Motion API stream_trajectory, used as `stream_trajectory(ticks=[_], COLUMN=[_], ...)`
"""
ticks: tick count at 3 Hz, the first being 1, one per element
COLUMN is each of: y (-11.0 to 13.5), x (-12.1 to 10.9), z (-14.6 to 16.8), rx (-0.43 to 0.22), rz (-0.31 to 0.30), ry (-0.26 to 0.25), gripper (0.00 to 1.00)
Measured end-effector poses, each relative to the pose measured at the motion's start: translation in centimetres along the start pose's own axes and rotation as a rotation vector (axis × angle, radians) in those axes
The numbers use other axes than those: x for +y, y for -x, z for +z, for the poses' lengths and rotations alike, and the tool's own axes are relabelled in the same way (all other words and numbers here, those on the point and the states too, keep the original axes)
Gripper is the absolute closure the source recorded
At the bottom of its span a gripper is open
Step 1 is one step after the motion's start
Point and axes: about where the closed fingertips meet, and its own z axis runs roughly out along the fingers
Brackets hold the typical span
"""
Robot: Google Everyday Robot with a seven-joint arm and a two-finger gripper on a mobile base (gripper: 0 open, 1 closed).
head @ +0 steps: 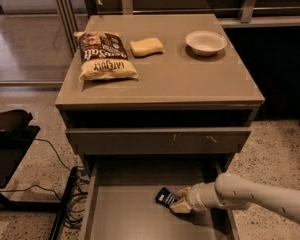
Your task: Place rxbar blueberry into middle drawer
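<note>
One bar (166,198), being released by my gripper (177,204), is at or near the drawer (122,215) floor. Next, I judge: finish releasing it.

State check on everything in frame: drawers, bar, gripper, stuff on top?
middle drawer: pulled open.
upper drawer: looks shut.
rxbar blueberry: tilted, low inside the middle drawer; floor contact unclear.
gripper: inside the middle drawer, right side, fingers opening around the bar.
chip bag: lying flat on the cabinet top.
sponge: lying flat.
bowl: upright, looks empty.
</note>
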Motion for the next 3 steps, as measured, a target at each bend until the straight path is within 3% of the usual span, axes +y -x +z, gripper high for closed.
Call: stream_trajectory(ticks=[1,3], y=[0.0,0.0], x=[0.0,0.01], z=[0.01,0.01], rx=[0.0,0.0], rz=[0.0,0.0], ry=[0.0,0.0], gripper=[0.05,0.0])
